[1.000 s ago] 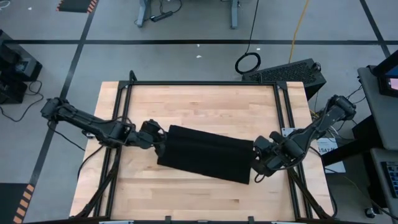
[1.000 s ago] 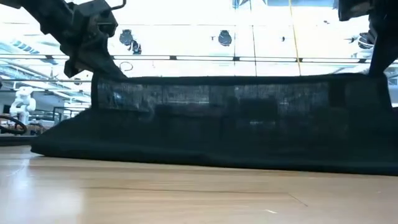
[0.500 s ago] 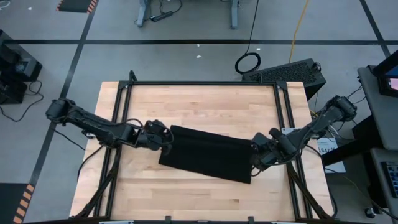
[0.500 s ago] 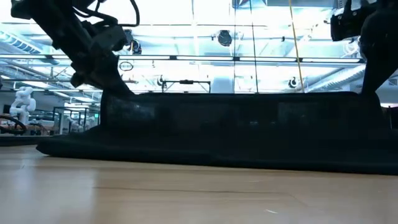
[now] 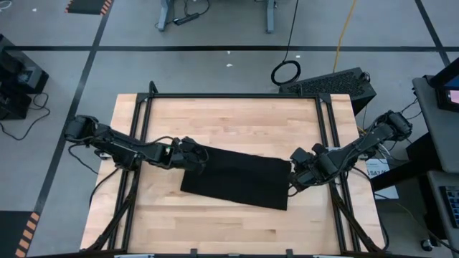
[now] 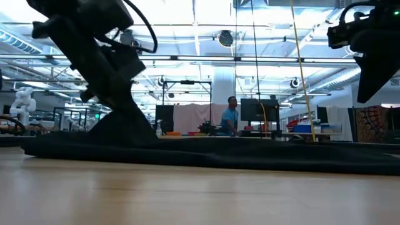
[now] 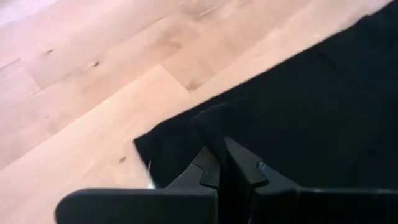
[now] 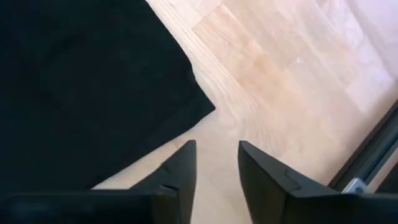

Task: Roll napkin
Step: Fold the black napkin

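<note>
The black napkin [image 5: 237, 178] lies flat across the middle of the wooden table, and in the low view it shows as a low dark strip [image 6: 250, 156]. My left gripper [image 5: 195, 161] is at the napkin's far left corner, shut on a bit of cloth [image 7: 221, 162]. My right gripper [image 5: 292, 178] hovers just off the napkin's right edge. Its fingers are open [image 8: 216, 162] over bare wood beside the napkin's corner [image 8: 202, 106], and they touch nothing. My left gripper pinches a small raised peak of the napkin [image 7: 211, 121] between its two fingers, close to the far left corner. One layer or several, I cannot tell. The fingers slant down from the table's left. All the other cloth lies on the table.
Black frame rails run along the table's left side [image 5: 140, 143] and right side [image 5: 330, 129]. Bare wood lies beyond the napkin toward the far edge [image 5: 237, 122] and in front of it [image 5: 215, 226]. A person stands in the room behind the table [image 6: 232, 115].
Both grippers have come down, the left one also moving toward the table's right. The napkin's raised edge, which stood up like a curtain, has sunk, and the cloth now lies flat. My right gripper has let go of its end and stands clear above it.
</note>
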You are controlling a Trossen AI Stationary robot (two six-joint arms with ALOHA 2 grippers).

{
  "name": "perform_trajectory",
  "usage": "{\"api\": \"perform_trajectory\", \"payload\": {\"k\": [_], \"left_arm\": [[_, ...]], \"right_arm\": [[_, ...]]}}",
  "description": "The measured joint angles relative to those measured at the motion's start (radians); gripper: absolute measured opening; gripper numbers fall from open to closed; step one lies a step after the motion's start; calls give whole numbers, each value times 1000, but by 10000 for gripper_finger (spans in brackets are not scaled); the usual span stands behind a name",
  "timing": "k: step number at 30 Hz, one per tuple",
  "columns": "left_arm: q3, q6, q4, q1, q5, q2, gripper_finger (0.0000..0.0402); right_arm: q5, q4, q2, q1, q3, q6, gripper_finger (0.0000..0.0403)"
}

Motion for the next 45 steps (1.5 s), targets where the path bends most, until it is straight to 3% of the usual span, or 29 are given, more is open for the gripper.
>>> {"api": "perform_trajectory", "payload": {"k": [5, 9, 13, 20, 25, 28, 35, 45], "left_arm": [[0, 1, 32, 23, 1, 32, 11], [0, 1, 30, 41, 36, 28, 11], [5, 1, 33, 46, 93, 20, 11], [6, 0, 56, 46, 138, 20, 11], [6, 0, 59, 46, 164, 20, 11], [6, 0, 59, 46, 178, 20, 11], [6, 0, 59, 46, 182, 20, 11], [6, -2, 59, 46, 182, 20, 11]], "right_arm": [[-27, 57, 0, -6, 0, 115, 146], [-215, 139, 0, -111, 1, 310, 150], [-391, 279, -10, -294, 1, 364, 154], [-460, 283, -7, -634, 1, -1, 187], [-538, 273, 20, -758, -4, -241, 196], [-592, 330, 57, -779, -28, -326, 193], [-588, 386, 141, -763, -73, -430, 173], [-617, 462, 217, -762, -105, -440, 145]]}}
